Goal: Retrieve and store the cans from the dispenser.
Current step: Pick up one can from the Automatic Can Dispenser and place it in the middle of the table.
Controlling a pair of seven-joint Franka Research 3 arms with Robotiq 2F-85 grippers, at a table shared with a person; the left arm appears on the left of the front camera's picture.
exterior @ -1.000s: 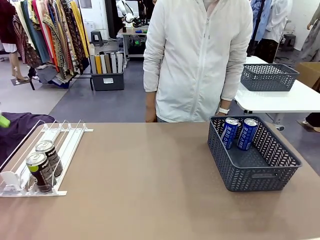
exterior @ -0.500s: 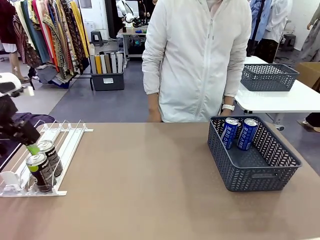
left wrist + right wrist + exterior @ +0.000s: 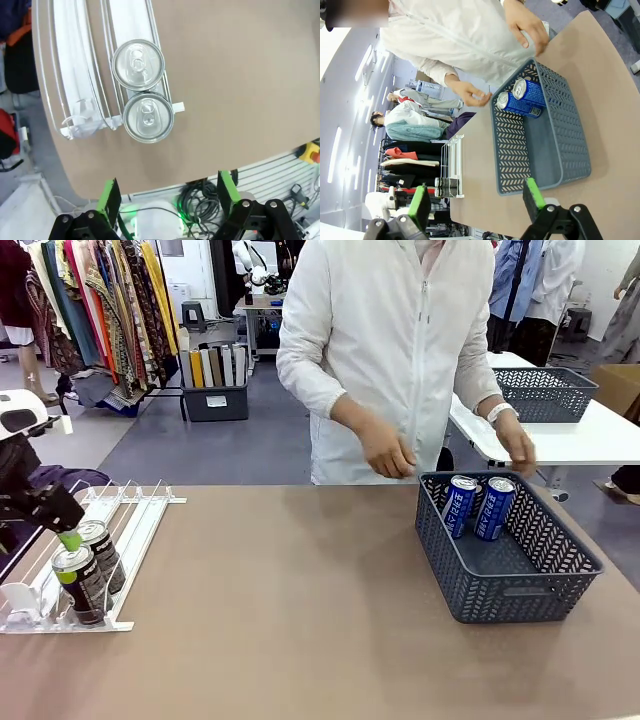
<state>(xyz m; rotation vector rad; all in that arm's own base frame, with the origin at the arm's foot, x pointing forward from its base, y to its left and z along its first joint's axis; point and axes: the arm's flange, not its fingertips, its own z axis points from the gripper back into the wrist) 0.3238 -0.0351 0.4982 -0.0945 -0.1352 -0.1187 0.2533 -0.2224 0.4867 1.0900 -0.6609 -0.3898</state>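
Observation:
Two black cans with green marks point(image 3: 82, 582) point(image 3: 100, 552) stand in the near end of the white dispenser point(image 3: 140, 515) at the table's left. My left gripper point(image 3: 62, 532) hangs open just above them. From the left wrist view their silver tops point(image 3: 148, 118) point(image 3: 138, 65) lie ahead of the spread left gripper point(image 3: 167, 197), in one lane of the dispenser point(image 3: 70, 60). Two blue cans point(image 3: 461, 505) point(image 3: 495, 508) lean in the dark basket point(image 3: 520, 595). My right gripper point(image 3: 475, 197) is open and empty, well back from the basket point(image 3: 510, 145).
A person in a white jacket stands at the far side, with one hand point(image 3: 388, 452) left of the basket's far rim and the other point(image 3: 520, 448) above it. A second dark basket point(image 3: 540, 392) sits on a white table behind. The brown table point(image 3: 300, 600) is bare in the middle.
My left arm has come in from the left and settled over the dispenser's cans. The person has raised both hands toward the basket's far rim.

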